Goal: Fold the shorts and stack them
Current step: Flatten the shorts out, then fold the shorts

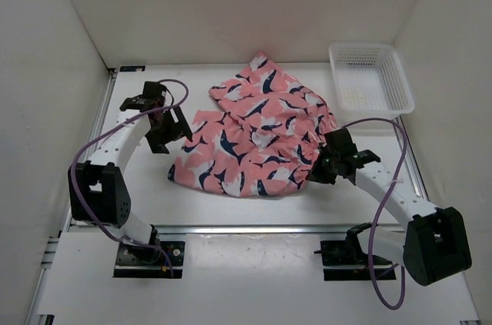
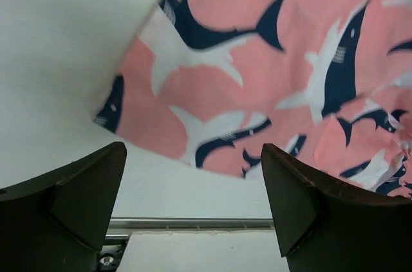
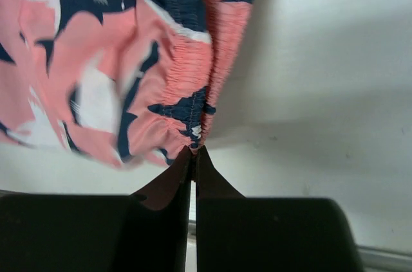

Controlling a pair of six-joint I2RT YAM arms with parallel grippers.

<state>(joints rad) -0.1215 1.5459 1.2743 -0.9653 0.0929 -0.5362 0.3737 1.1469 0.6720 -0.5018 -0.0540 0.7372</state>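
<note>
The pink shorts (image 1: 257, 129) with navy-and-white shark shapes lie crumpled across the middle of the white table. My right gripper (image 1: 321, 165) is shut on the gathered waistband at the cloth's right front edge; the right wrist view shows the fingertips pinching the elastic hem (image 3: 193, 132). My left gripper (image 1: 171, 131) is open and empty just left of the shorts. In the left wrist view the cloth (image 2: 270, 72) lies beyond the spread fingers (image 2: 293, 195), not between them.
A white mesh basket (image 1: 370, 79) stands at the back right corner, close to the shorts' right edge. White walls enclose the table on three sides. A metal rail (image 1: 254, 227) runs along the front edge.
</note>
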